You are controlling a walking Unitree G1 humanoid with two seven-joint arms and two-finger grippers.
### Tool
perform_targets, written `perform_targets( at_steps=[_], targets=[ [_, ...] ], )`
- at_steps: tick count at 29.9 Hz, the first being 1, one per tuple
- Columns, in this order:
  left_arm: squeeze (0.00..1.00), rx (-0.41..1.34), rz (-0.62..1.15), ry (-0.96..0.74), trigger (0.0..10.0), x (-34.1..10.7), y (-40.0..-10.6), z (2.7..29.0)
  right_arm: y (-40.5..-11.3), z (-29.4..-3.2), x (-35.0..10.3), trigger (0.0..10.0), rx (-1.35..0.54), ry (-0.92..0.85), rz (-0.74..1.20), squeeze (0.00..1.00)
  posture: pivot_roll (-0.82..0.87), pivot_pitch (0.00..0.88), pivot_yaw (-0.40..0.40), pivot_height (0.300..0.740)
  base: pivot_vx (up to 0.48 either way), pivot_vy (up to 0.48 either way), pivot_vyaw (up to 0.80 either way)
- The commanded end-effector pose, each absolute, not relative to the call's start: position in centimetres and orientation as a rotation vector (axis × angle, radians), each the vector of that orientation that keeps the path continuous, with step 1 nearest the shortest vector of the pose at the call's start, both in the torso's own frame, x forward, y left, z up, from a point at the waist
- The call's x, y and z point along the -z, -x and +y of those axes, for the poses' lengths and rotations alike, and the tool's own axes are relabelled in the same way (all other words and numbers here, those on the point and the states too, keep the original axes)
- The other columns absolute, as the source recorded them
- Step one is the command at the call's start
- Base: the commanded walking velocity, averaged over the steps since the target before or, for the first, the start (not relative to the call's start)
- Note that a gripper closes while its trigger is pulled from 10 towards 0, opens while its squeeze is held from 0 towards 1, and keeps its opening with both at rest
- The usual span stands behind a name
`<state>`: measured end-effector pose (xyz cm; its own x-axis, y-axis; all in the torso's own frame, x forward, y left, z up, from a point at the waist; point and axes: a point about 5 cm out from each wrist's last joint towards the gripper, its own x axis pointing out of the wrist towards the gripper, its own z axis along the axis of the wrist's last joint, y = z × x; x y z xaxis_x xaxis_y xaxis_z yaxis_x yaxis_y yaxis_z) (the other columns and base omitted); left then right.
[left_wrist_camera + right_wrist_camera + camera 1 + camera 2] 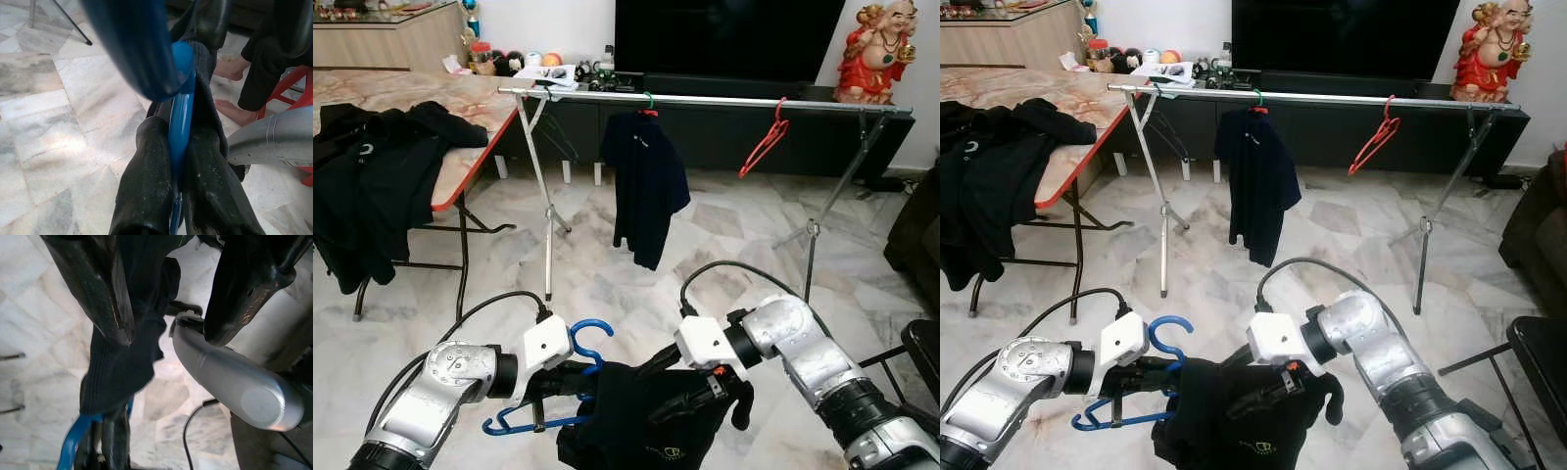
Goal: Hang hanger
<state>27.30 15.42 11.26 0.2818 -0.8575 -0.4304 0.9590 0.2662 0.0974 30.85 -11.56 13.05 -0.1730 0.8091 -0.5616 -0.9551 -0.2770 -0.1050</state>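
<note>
Blue plastic hanger [570,377] carrying a black shirt [641,416] sits clamped in our left gripper [177,161]; our right gripper [166,308] has jaws spread around the shirt's fabric.

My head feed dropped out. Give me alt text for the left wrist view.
The left gripper is shut on the blue hanger, with a dark garment draped along it. Behind lie marble floor tiles and a person's bare feet.
</note>
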Motion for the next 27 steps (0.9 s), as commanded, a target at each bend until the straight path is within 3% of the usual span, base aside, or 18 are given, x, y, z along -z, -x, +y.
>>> perform_targets(
  at_steps=[1, 15, 27],
  targets=[
    [0.00, 1.275, 0.271, -0.380, 10.0, -12.4, -27.6, 14.9, -31.1, -11.5, -12.2, 10.0, -1.706, 0.687, 0.327, 0.00, 0.09, 0.060, 0.012, 0.740, 0.000, 0.000, 0.00],
    [0.00, 1.277, 0.279, -0.376, 10.0, -12.2, -27.4, 14.8, -31.4, -11.1, -10.6, 10.0, -1.637, 0.673, 0.330, 0.00, 0.09, 0.060, 0.016, 0.740, 0.000, 0.000, 0.00],
    [0.00, 1.292, 0.279, -0.366, 10.0, -12.3, -27.3, 14.7, -32.5, -11.2, -15.2, 10.0, -1.627, 0.585, 0.133, 0.00, 0.08, 0.059, 0.012, 0.740, 0.000, 0.000, 0.00]
  ],
)
